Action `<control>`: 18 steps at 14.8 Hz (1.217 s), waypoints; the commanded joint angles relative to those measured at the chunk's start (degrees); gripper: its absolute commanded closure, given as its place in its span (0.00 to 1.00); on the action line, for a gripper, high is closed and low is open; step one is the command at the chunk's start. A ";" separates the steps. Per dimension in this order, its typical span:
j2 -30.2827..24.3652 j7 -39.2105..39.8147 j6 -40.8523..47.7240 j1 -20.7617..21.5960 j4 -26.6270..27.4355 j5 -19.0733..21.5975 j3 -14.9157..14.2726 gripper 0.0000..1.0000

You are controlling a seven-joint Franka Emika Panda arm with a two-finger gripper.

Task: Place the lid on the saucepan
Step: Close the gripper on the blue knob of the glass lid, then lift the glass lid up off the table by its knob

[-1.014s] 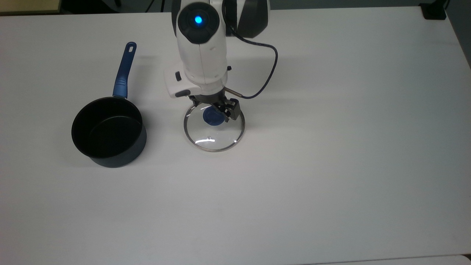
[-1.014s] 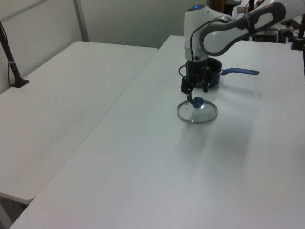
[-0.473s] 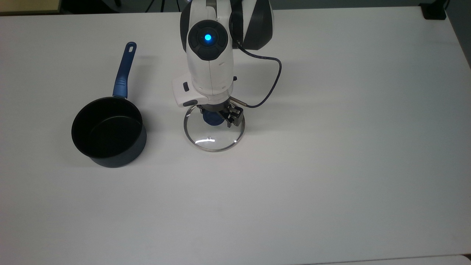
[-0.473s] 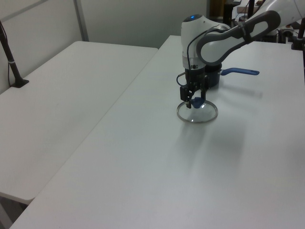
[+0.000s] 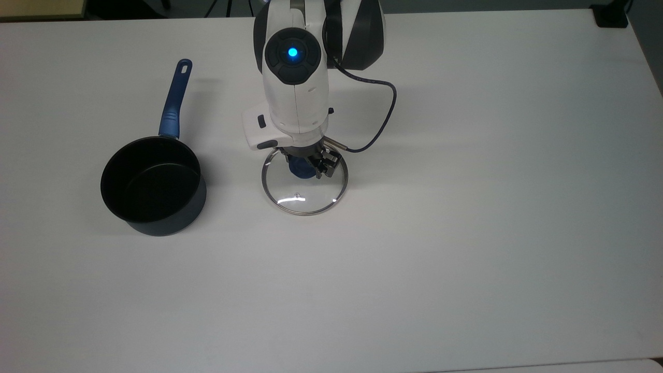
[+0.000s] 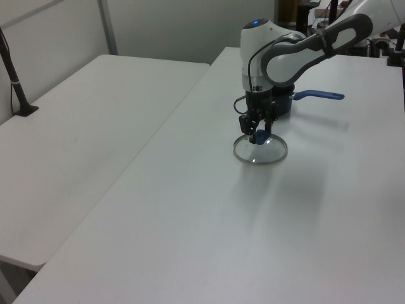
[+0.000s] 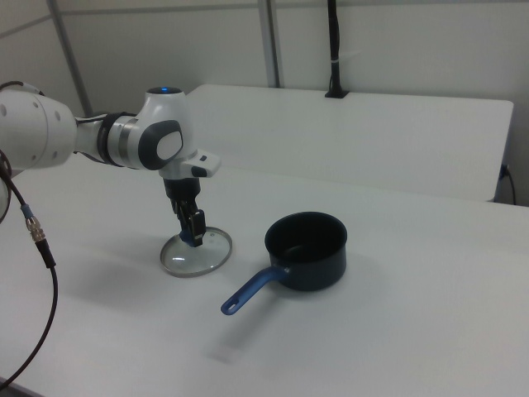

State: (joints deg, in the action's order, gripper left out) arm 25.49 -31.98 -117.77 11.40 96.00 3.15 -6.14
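The clear glass lid (image 5: 305, 199) with a thin metal rim sits near the table's middle, just off or barely on the surface. My gripper (image 5: 308, 165) points straight down over its centre, shut on the blue knob (image 5: 298, 168). The black saucepan (image 5: 153, 184) stands upright to the top view's left of the lid, apart from it, with its long blue handle (image 5: 173, 103) pointing away. In the left view the gripper (image 6: 258, 134) holds the lid (image 6: 261, 153) in front of the saucepan (image 6: 286, 105). In the right view the lid (image 7: 198, 256) lies left of the saucepan (image 7: 306, 248).
A dark cable (image 5: 383, 114) loops from my wrist over the white table (image 5: 466, 233). A black clamp (image 5: 611, 15) sits at the top view's far right corner. A second white table (image 6: 82, 126) with a black pole (image 6: 12, 69) adjoins in the left view.
My gripper came down over the knob and its fingers closed on it. The lid has shifted slightly in the top view.
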 commanded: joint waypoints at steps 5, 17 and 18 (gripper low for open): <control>-6.14 2.01 3.85 -0.49 -0.81 -1.39 -0.98 0.91; -9.31 -1.15 11.08 -3.05 -8.28 -3.41 -4.75 0.90; -9.31 -1.33 11.08 -3.05 -8.72 -3.32 -5.71 0.90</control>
State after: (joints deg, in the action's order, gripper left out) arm 16.36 -30.95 -108.27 8.38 89.82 0.57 -9.42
